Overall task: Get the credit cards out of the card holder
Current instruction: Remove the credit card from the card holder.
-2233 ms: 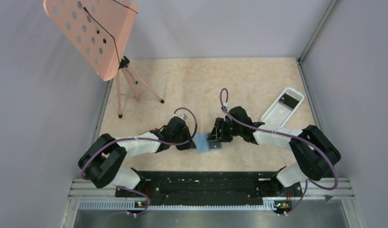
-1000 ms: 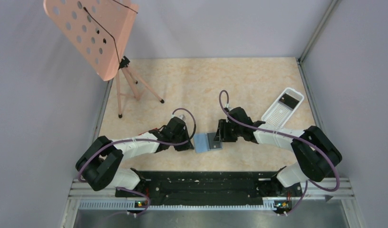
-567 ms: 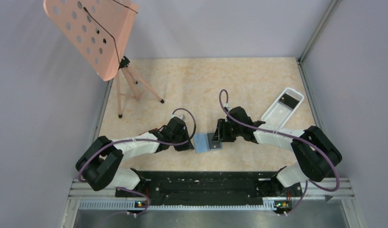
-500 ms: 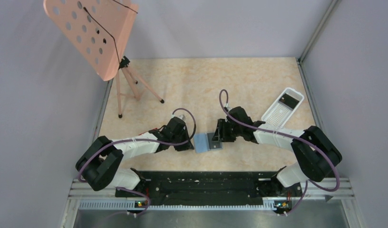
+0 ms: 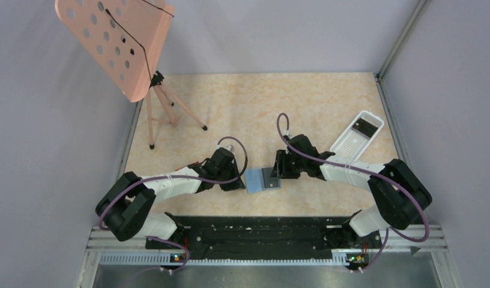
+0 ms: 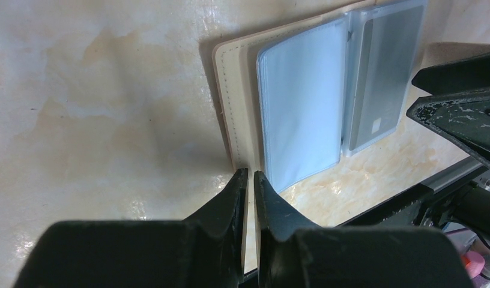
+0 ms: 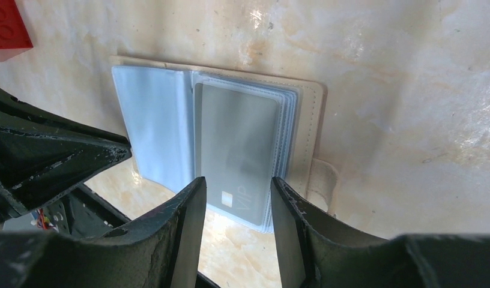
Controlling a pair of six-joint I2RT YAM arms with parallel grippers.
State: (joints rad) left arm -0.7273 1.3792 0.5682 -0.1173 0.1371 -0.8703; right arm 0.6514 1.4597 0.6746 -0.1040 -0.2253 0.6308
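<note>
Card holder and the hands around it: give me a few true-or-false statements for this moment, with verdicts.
1. The holder lies open on the table. True.
2. A grey card sits in one of its sleeves. True.
3. The left hand is wide open, clear of the holder. False: its fingers are nearly together on the holder's tan edge.
4. The right hand has a finger on each side of the card. True.
5. The tray is empty. False: a dark flat item lies at its far end.
</note>
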